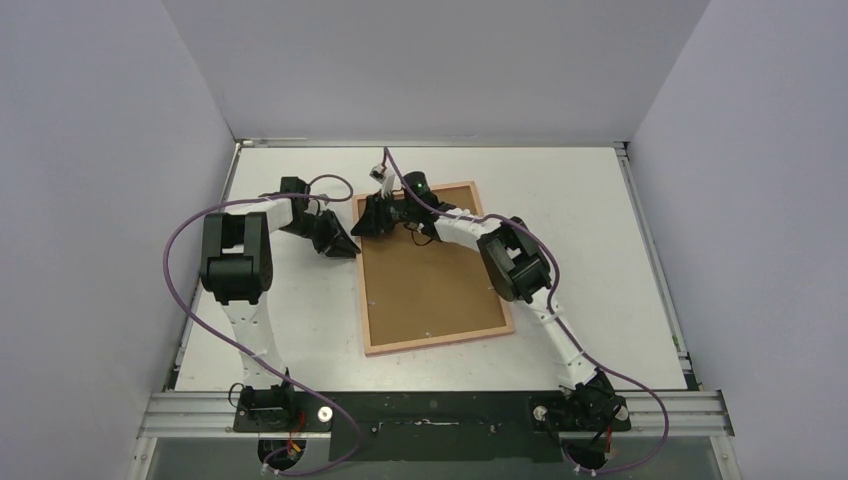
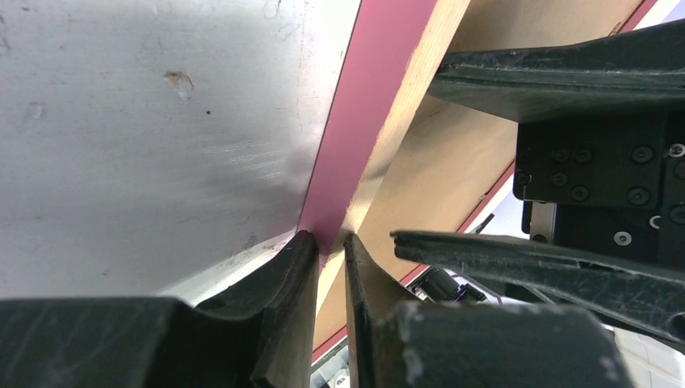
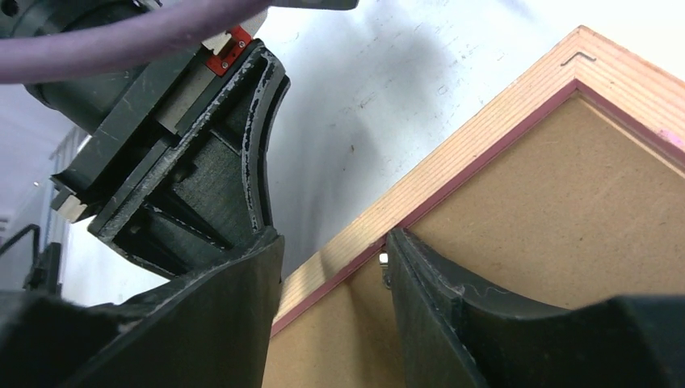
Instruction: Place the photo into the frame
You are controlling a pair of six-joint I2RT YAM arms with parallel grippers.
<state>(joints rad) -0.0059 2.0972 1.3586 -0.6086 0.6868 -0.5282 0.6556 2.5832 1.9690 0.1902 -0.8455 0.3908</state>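
Note:
The frame [image 1: 437, 342] lies face down on the white table, pale wood back up, with the brown backing board [image 1: 430, 280] set in it. The photo is hidden. My left gripper [image 1: 352, 247] is at the frame's left rail near the far corner. In the left wrist view the left gripper [image 2: 329, 240] is shut on the rail's pink and wood edge [image 2: 380, 89]. My right gripper [image 1: 366, 222] is open just beyond it. In the right wrist view the right gripper [image 3: 335, 242] straddles the rail [image 3: 485, 137], one finger outside it and one on the board [image 3: 549, 210] by a small metal tab [image 3: 383, 260].
Grey walls close in the table on the left, right and back. Purple cables loop from both arms above the table. The two grippers are close together at the frame's far-left corner; the left gripper's body [image 3: 186, 153] fills the left of the right wrist view.

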